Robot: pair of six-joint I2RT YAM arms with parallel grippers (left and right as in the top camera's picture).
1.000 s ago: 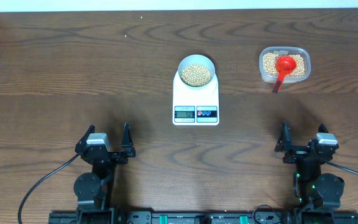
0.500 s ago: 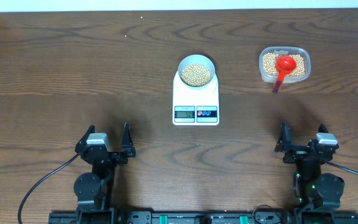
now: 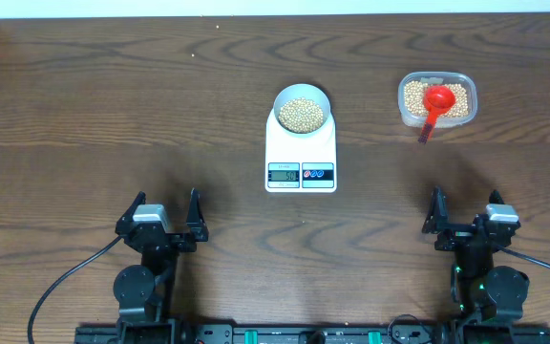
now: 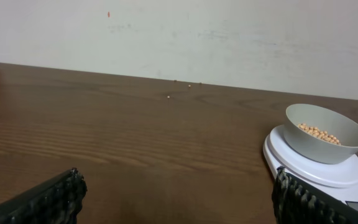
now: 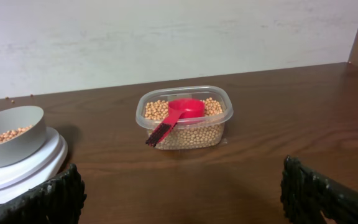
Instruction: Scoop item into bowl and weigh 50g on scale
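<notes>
Overhead, the scale sits near the middle of the table, with its display and three buttons facing the near edge; the digits are too small to read. The bowl stands on the far part of the scale's platform and is partly filled with beans. Well to the right, at about the same depth, a clear tub holds more beans. A red scoop lies in it, cup on the beans and handle reaching over the tub's near rim. The left pincer hangs by the near edge, left of the scale, fingers spread wide with nothing between them. The right pincer is at the near right, on the near side of the tub, likewise wide open and empty. Both are well apart from scale, bowl and tub. From the right wrist, the tub lies straight ahead, with bowl and scale at the left edge.
</notes>
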